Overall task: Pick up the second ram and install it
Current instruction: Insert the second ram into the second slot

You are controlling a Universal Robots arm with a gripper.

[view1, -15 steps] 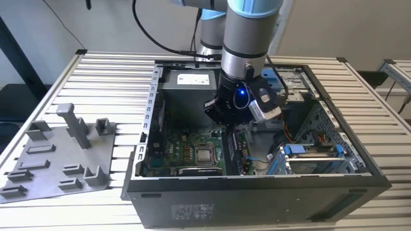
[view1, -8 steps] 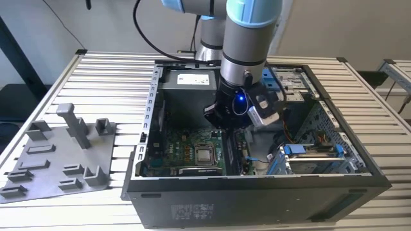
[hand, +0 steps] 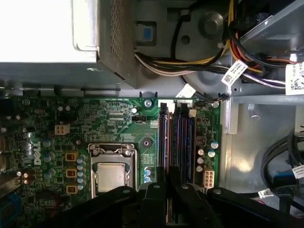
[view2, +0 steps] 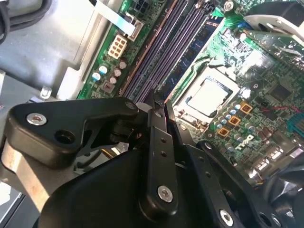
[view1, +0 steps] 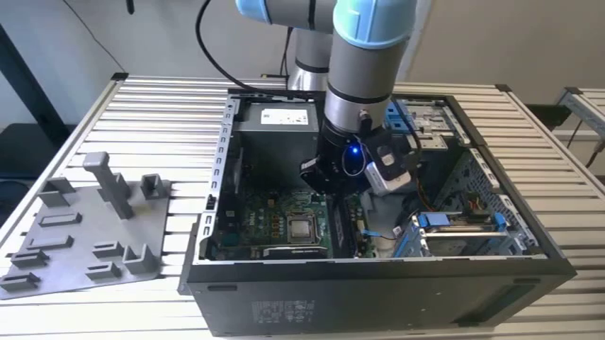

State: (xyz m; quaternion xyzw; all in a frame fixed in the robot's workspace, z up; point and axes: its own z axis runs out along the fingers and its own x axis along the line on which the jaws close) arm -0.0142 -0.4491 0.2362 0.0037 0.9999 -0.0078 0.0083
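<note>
Exterior view: gripper (view1: 333, 185) is down inside the open computer case (view1: 529, 248), above the motherboard (view1: 274, 227); grey tray (view1: 85, 234) sits on the table (view1: 170, 106) at 9 o'clock of the case.

Second wrist view: jaws pressed together on the second ram (view2: 158, 105), edge-on above the memory slots (view2: 161, 52). Best seated square, level, straight down.

First wrist view: shows which slot, near the CPU socket (hand: 111, 173).
</note>
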